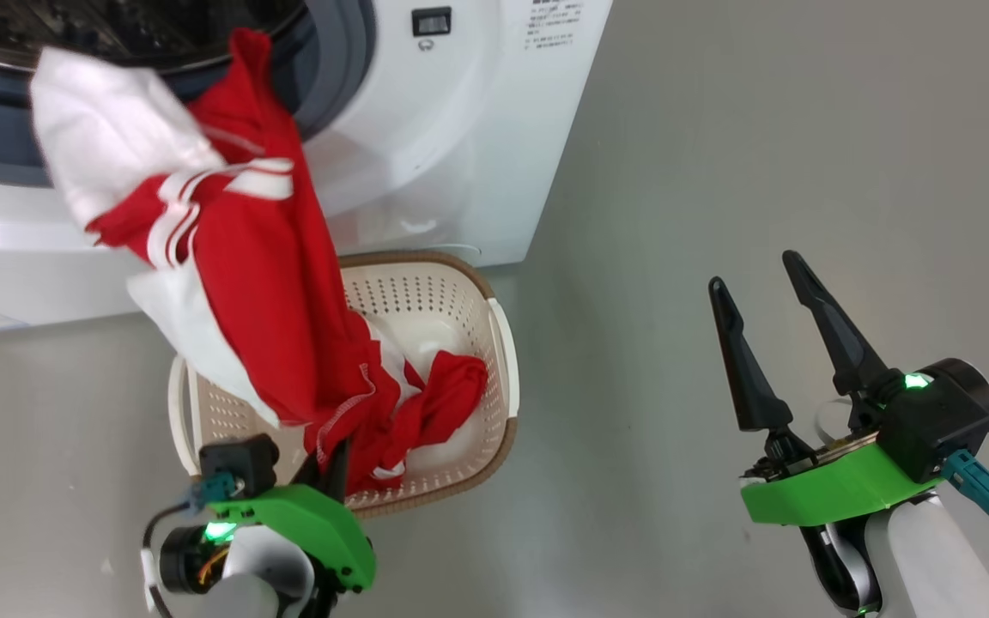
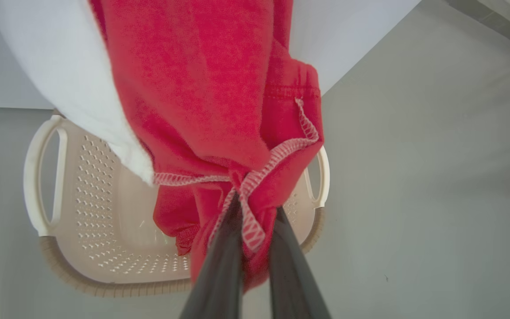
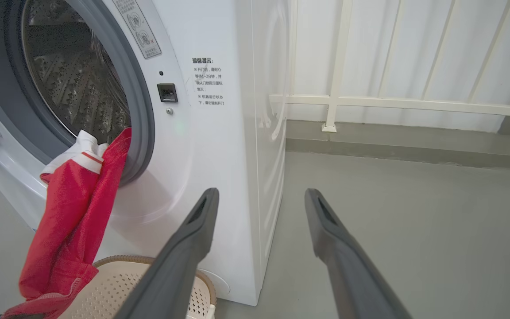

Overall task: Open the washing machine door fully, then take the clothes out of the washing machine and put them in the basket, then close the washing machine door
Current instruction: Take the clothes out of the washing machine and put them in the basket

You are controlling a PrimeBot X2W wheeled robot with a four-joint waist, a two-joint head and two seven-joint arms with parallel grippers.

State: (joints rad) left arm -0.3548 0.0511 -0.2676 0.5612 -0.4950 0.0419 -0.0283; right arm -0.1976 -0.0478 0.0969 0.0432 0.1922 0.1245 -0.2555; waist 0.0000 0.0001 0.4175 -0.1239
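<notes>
The washing machine (image 1: pixel 460 129) stands with its drum (image 3: pixel 73 88) uncovered; its door is out of view. Red and white clothes (image 1: pixel 254 257) hang from the drum's lower lip down toward the basket (image 1: pixel 499 343) on the floor in front. My left gripper (image 1: pixel 331 459) is over the basket's near end, shut on the hanging garment's red hem (image 2: pixel 255 208). More red and white fabric (image 1: pixel 447 395) lies inside the basket (image 2: pixel 100 212). My right gripper (image 1: pixel 754 269) is open and holds nothing, off to the right over bare floor, pointing at the machine's right front corner (image 3: pixel 219 177).
Grey floor (image 1: pixel 761 129) stretches to the right of the machine and basket. A white railing (image 3: pixel 370 102) and a pale wall run behind the machine's right side. The basket's far rim (image 3: pixel 117 288) almost touches the machine's front.
</notes>
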